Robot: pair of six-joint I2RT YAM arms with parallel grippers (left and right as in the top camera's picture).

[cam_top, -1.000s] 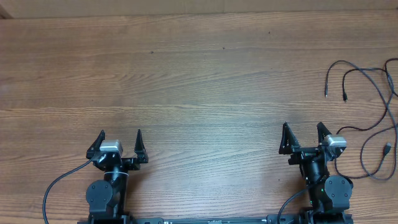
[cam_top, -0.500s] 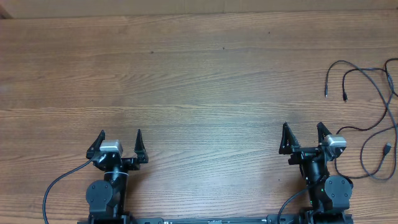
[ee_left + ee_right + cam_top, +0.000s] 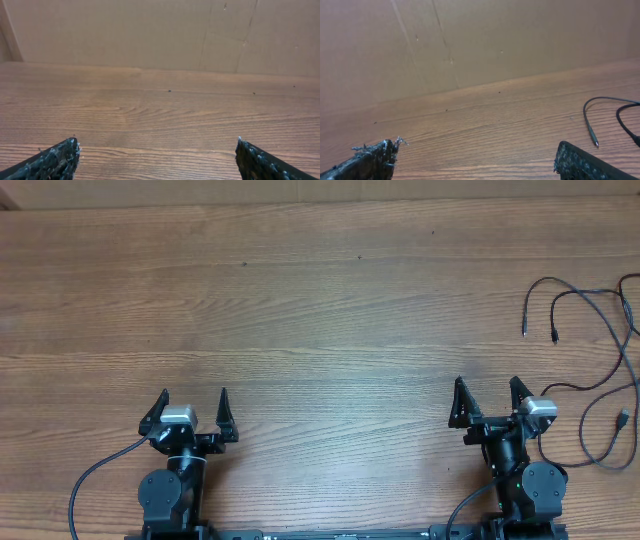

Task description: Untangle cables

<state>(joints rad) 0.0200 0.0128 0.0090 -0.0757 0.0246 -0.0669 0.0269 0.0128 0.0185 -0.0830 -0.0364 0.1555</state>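
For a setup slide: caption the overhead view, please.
Before untangling: left gripper and right gripper sit open at the near edge of the wooden table; black cables lie tangled at far right, untouched.

thin black cables (image 3: 600, 340), loosely tangled, flat on table's far right edge

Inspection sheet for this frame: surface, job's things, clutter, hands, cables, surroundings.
Surface: wooden table, brown woodgrain.
Job's things: thin black cables lying in loose overlapping loops at the right edge, partly out of frame, untouched.
Clutter: nothing seen.
Hands: left hand and right hand both open, empty, near the front edge.
Cables: thicker arm wire trailing beside the left arm.
Surroundings: cardboard wall behind the table.
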